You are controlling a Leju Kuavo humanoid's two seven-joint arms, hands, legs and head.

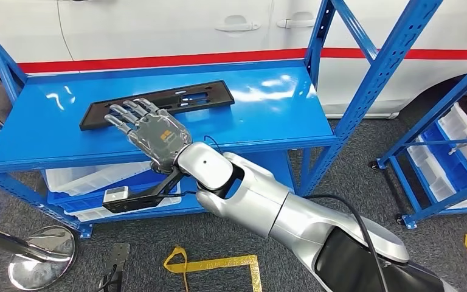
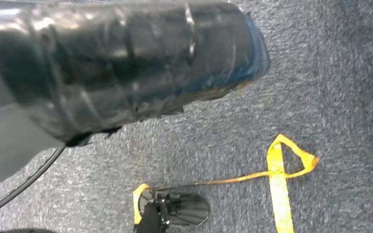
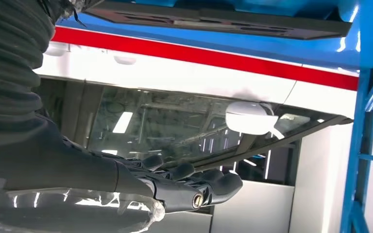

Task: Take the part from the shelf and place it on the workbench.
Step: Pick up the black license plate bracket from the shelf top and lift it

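Black flat plastic part (image 1: 158, 103) with long slots lies on the glossy blue metal shelf (image 1: 267, 115), toward the shelf's left half, slightly angled — not lifted. Right hand (image 1: 152, 131) of the silver arm reaches over the shelf's front edge, back of hand up, fingers (image 1: 127, 112) stretched out straight and spread, tips over the near left edge of the part; contact can't be confirmed, nothing gripped. Right wrist view: dark fingers (image 3: 209, 182) extended, holding nothing, the part (image 3: 213, 22) seen edge-on on the shelf. Left hand — can't tell its state; left wrist view looks at grey carpet (image 2: 320, 87) with yellow tape (image 2: 277, 194). Behind the shelf, white car body with red stripe (image 1: 158, 61). Lower shelf level holds white and blue bins (image 1: 91, 179). Second blue rack (image 1: 444, 158) to the right.
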